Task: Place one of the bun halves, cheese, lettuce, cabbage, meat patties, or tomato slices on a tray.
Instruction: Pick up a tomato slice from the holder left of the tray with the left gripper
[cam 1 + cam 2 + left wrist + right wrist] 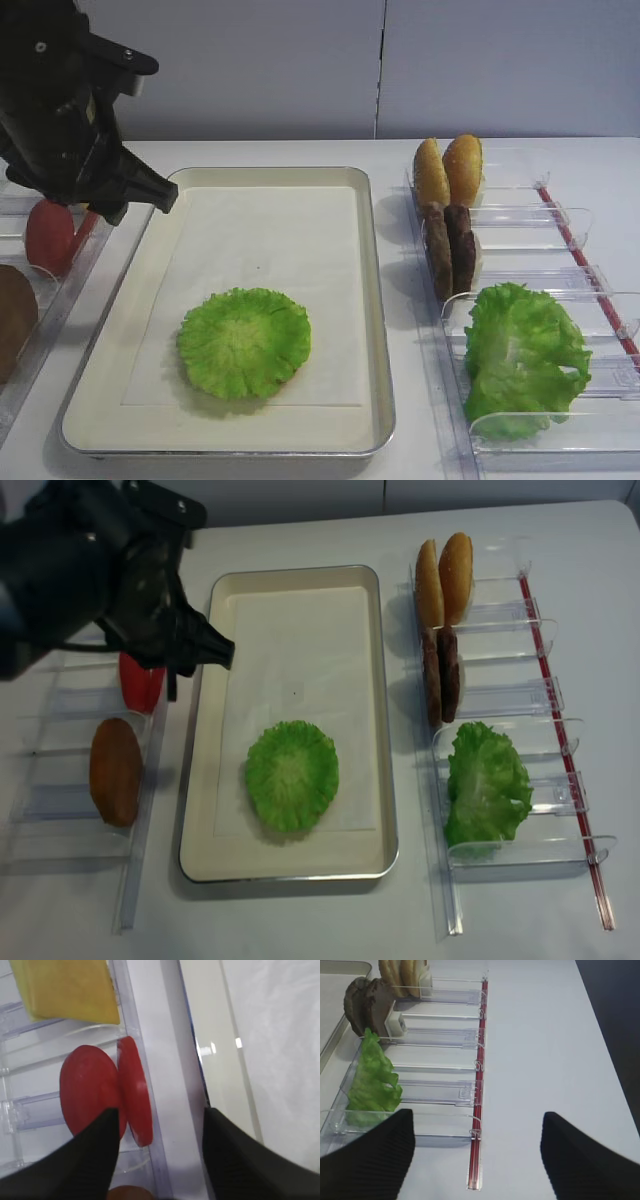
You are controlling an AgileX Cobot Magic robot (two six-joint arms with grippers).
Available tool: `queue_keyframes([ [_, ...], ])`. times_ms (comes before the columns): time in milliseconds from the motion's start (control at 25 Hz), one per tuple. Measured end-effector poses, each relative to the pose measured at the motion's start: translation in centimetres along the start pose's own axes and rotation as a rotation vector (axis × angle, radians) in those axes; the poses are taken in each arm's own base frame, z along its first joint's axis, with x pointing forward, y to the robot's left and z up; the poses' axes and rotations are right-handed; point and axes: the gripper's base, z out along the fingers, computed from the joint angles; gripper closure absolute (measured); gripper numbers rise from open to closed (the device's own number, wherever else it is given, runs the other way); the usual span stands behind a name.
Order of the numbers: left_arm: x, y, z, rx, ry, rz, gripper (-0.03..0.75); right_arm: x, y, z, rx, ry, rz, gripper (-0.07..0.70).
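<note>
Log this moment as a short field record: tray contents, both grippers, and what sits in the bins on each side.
tray: paper-lined, holds only one flat round green leaf
left gripper: open, over the left bin, jaws near the tomato slices, not closed on them
right gripper: open, empty, over bare table beside the right bins
left bin: cheese, two tomato slices standing on edge, one brown bun half
right bins: bun halves, meat patties, lettuce
</note>
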Motion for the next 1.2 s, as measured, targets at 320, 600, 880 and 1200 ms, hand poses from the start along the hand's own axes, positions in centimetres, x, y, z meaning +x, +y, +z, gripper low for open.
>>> queue_keyframes([
  [320,-0.5,-0.2,2.1,-0.094,0.019,-0.008,0.328,0.0,0.0,0.0,0.0,0.0,0.0,0.087],
  [600,-0.5,-0.7,3.5,-0.114,0.047,0.019,0.328,0.0,0.0,0.0,0.0,0.0,0.0,0.087],
  [880,-0.4,-0.9,4.8,-0.154,0.08,0.043,0.328,0.0,0.0,0.0,0.0,0.0,0.0,0.087],
  [1200,-0.4,-0.9,5.0,-0.163,0.078,0.045,0.407,0.0,0.0,0.0,0.0,0.0,0.0,0.087],
])
